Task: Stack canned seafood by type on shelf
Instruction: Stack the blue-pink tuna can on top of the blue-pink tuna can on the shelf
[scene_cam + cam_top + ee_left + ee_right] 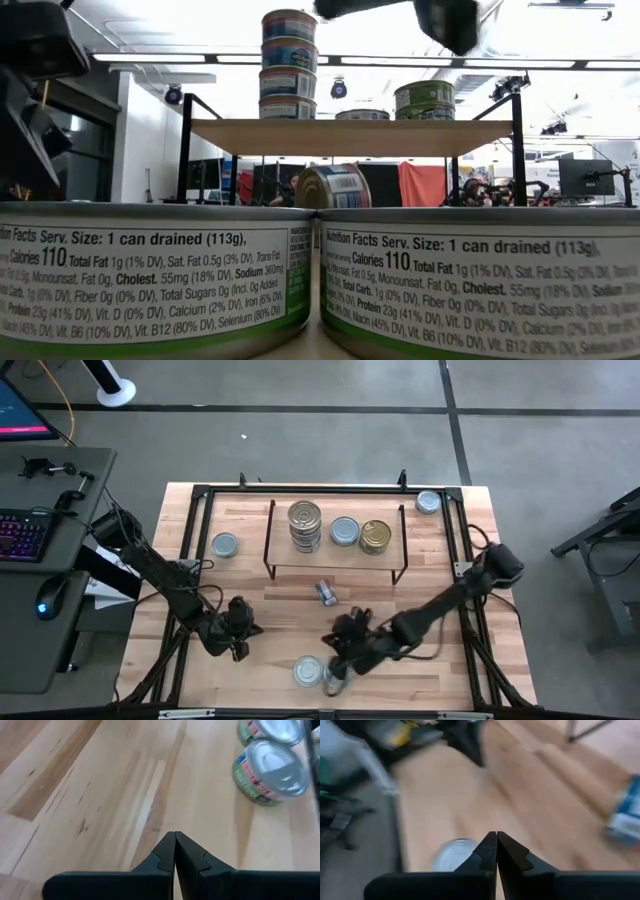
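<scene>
The shelf (335,560) carries a stack of several tins (305,525), a silver tin (344,531) and a gold tin (376,537); the low view shows the stack (288,65) on the board (350,137). One blue-labelled tin (326,593) lies on its side in front of the shelf. Two tins (308,672) stand side by side at the table's near edge. My left gripper (240,635) is shut, left of them, over bare wood (175,840). My right gripper (340,660) is shut, well above the near tins; a silver lid (452,855) shows past its fingertips (496,840).
Single tins stand on the table left of the shelf (226,545) and at the far right corner (428,502). A black frame rail (200,500) runs round the tabletop. A desk with keyboard (25,530) stands beyond the left edge. Bare wood lies between shelf and near tins.
</scene>
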Tool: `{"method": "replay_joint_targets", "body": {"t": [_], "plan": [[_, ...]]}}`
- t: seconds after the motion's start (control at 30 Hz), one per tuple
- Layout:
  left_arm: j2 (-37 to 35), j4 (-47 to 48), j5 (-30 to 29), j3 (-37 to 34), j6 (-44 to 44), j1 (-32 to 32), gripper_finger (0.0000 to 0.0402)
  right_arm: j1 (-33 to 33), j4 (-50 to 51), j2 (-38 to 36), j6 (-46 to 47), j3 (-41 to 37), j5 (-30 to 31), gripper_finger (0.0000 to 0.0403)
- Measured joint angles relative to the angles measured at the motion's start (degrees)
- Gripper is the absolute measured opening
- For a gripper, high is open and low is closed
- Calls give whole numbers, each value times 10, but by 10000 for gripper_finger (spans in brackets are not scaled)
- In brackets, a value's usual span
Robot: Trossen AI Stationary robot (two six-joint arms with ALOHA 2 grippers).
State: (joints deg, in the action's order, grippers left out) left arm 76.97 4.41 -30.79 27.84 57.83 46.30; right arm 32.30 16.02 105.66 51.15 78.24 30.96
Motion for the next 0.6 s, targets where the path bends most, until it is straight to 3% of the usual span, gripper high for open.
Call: {"method": "replay_joint_targets", "body": {"t": [0.13, 0.27, 0.43, 0.6], "plan": [[0, 4, 6, -4, -32, 0, 0, -31, 234, 60, 71, 132, 5, 1], [0, 3, 13, -4, -72, -2, 0, -65, 339, 89, 155, 189, -49, 31], [0, 3, 15, -4, -89, -10, 0, -115, 381, 95, 223, 195, -127, 132], [0, -1, 17, -4, -85, -20, 0, -160, 329, 95, 164, 196, -181, 247]]}}
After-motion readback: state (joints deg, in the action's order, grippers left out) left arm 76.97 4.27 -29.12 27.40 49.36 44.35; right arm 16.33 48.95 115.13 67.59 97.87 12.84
